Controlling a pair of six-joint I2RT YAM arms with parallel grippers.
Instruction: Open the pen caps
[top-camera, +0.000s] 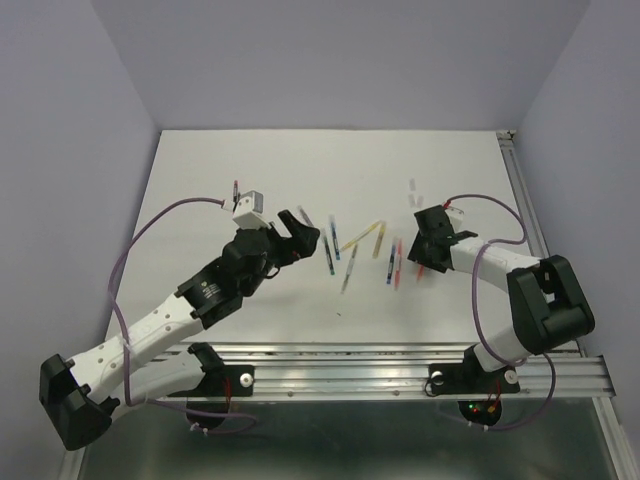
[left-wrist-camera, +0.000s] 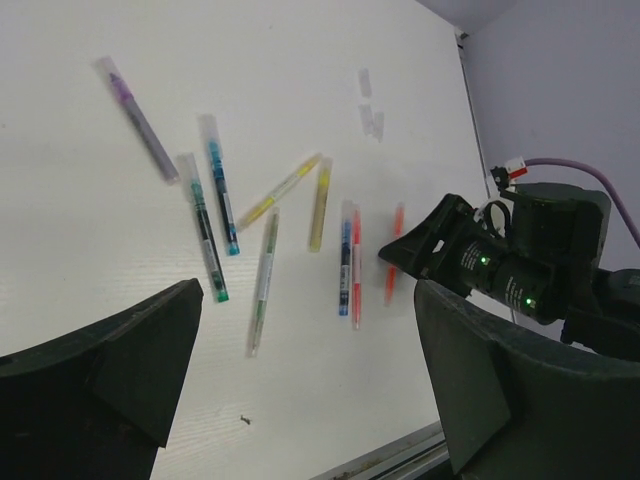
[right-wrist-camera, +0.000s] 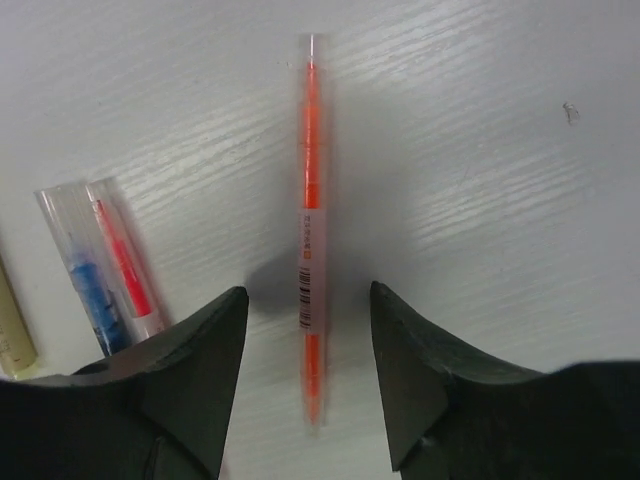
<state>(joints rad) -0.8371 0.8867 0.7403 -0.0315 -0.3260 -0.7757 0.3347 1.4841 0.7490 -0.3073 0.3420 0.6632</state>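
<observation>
Clear pen caps (right-wrist-camera: 72, 205) are sitting on the ends of a red pen (right-wrist-camera: 125, 265) and a blue pen (right-wrist-camera: 90, 290). These two pens are lying side by side, touching, on a white table (right-wrist-camera: 500, 150). Just beside them an orange pen (right-wrist-camera: 310, 230) is lying flat. Its pale see-through cap (right-wrist-camera: 313, 48) is on the end pointing away from the right wrist camera.

The right gripper (right-wrist-camera: 308, 292) is hovering over this orange pen with its two dark fingers apart. One finger is on each side of the barrel, and a gap is showing on both sides.

From overhead, most of the pens are lying in a loose scatter near the middle of the table, between the two arms. The left gripper (top-camera: 303, 233) is hanging to the left of the scatter, its fingers spread wide and holding nothing.

The left wrist camera is looking across a purple pen (left-wrist-camera: 140, 120), a teal pen (left-wrist-camera: 220, 195), a dark green pen (left-wrist-camera: 203, 225), two yellow pens (left-wrist-camera: 320, 205) and a light green pen (left-wrist-camera: 263, 280).

Farther back, well apart from the pens, a few small pale tubes (left-wrist-camera: 370, 118) are lying loose. They look like caps but are too faint to be sure.
</observation>
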